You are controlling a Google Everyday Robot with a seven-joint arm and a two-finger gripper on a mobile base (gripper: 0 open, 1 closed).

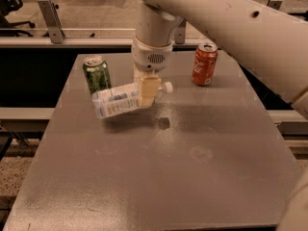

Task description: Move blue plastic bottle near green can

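The blue plastic bottle (118, 100) is clear with a pale blue-and-white label and a small white cap at its right end. It hangs on its side, lifted off the grey table (159, 177). My gripper (147, 93) comes down from the white arm and is shut on the bottle near its neck. The green can (96, 74) stands upright at the back left of the table, just left of and behind the bottle's base. They look close, but I cannot tell if they touch.
A red-orange soda can (205, 64) stands upright at the back right of the table. The large white arm (231, 28) spans the upper right. A metal rail and a dark gap lie behind the table's far edge.
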